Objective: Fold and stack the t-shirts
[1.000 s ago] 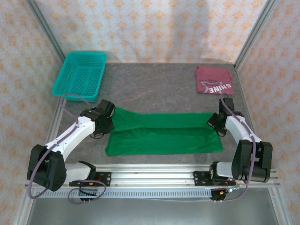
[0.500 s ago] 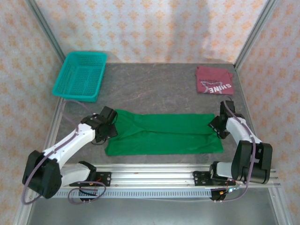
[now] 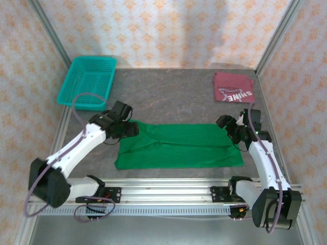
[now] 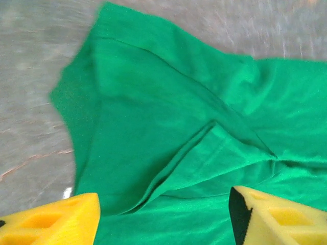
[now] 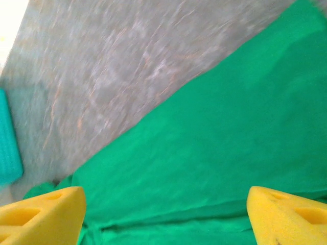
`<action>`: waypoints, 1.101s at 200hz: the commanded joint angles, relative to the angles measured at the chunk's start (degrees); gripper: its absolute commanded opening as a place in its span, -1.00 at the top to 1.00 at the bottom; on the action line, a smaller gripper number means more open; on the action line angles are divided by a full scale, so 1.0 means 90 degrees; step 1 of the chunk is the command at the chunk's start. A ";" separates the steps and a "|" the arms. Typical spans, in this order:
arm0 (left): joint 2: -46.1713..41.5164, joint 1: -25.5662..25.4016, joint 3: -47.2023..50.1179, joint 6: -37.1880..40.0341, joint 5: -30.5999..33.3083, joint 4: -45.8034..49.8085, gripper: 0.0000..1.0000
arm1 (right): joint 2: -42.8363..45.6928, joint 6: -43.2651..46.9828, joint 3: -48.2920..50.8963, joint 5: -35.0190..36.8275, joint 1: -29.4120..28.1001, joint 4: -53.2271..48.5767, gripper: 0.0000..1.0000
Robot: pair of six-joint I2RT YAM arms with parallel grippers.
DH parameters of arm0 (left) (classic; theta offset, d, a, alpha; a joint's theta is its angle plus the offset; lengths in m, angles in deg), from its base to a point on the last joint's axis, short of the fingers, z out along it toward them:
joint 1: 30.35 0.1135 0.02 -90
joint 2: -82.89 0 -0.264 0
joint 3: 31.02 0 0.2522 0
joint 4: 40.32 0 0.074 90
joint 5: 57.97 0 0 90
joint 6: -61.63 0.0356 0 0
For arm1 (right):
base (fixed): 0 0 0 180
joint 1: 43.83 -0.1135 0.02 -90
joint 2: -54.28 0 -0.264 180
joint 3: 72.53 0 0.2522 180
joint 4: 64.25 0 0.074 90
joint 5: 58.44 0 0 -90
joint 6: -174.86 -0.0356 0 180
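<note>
Plainly, left gripper [image 3: 131, 128], right gripper [image 3: 227, 125] splayed wide, empty

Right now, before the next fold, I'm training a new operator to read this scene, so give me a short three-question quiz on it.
1. True or false: the maroon shirt lies on top of the green shirt.
2. Where on the table is the teal basket? A far left corner; B far right corner; C near edge between the arms.
3. Fill in: the left tool and the right tool are both ____ (open or shut).
Key: 1 false, they lie apart; 2 A; 3 open.
</note>
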 commanded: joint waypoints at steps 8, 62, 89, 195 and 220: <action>0.1102 -0.0329 -0.0604 0.1275 -0.0319 0.0300 -0.18 | 0.0446 0.0397 0.0023 -0.0533 -0.0221 -0.0185 -0.66; 0.2483 -0.0581 -0.1299 0.1596 0.0342 0.0242 -0.02 | 0.0743 0.0405 0.0234 -0.0503 -0.0267 -0.0365 -0.66; 0.2898 -0.0608 -0.1527 0.1710 0.0533 0.0392 0.00 | 0.0743 0.0425 0.0230 -0.0531 -0.0263 -0.0351 -0.67; 0.3542 -0.0688 -0.1866 0.1875 0.0140 0.0437 0.30 | 0.0674 0.0432 0.0210 -0.0446 -0.0261 -0.0293 -0.67; 0.3442 -0.0714 -0.1709 0.1837 0.0065 0.0374 0.37 | 0.0669 0.0397 0.0242 -0.0403 -0.0263 -0.0235 -0.67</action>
